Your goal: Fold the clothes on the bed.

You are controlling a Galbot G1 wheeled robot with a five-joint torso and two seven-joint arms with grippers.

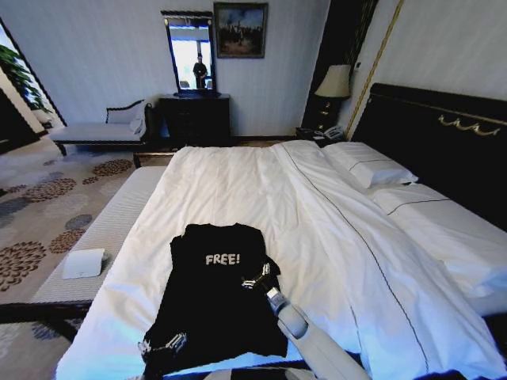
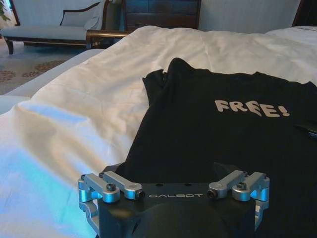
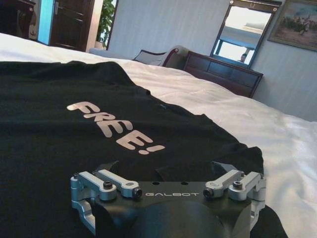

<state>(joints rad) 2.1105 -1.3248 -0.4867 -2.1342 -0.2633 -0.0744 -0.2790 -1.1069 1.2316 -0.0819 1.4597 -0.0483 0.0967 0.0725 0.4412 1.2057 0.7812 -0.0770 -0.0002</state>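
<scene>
The black T-shirt (image 1: 212, 297) lies flat on the white bed (image 1: 333, 237), near its foot edge, with the "FREE!" print up. The left gripper (image 1: 162, 347) rests on the shirt's bottom hem corner, the right gripper (image 1: 257, 279) on its right side. Their fingers are open.

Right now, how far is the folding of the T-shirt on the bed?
Early stage. Done: the black T-shirt lies on the white bed, lettering up, with its sleeves still sticking out at the sides. In hand: the left gripper is at the near hem corner and the right gripper is at the shirt's right edge beside the lettering. Left: no crosswise fold shows yet, so that is still to do.
</scene>
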